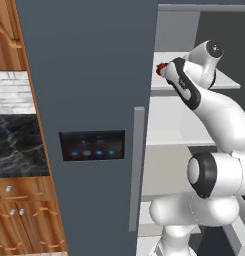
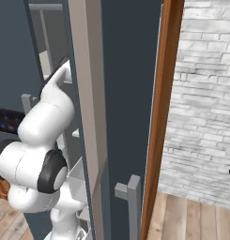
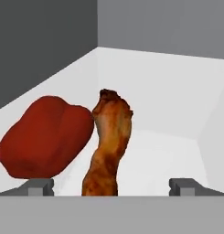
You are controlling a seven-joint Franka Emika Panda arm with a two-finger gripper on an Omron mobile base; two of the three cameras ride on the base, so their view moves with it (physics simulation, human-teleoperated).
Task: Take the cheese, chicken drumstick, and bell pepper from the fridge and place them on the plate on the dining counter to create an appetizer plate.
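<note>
Lumpy brown chicken drumstick (image 3: 107, 146) touching glossy rounded bell pepper (image 3: 45, 137).

Base views flank arm, facing fridge (image 1: 89, 75); hand view close inside shelf (image 3: 154, 91).

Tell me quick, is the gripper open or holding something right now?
Gripper: open, holding nothing. The chicken drumstick stands between its spread fingertips, with the bell pepper beside it on the white fridge shelf.

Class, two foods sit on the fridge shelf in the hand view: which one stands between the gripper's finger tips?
The chicken drumstick: brown, lumpy and upright, it rises between the tips of the gripper. The bell pepper, red and rounded, lies off to the side.
</note>
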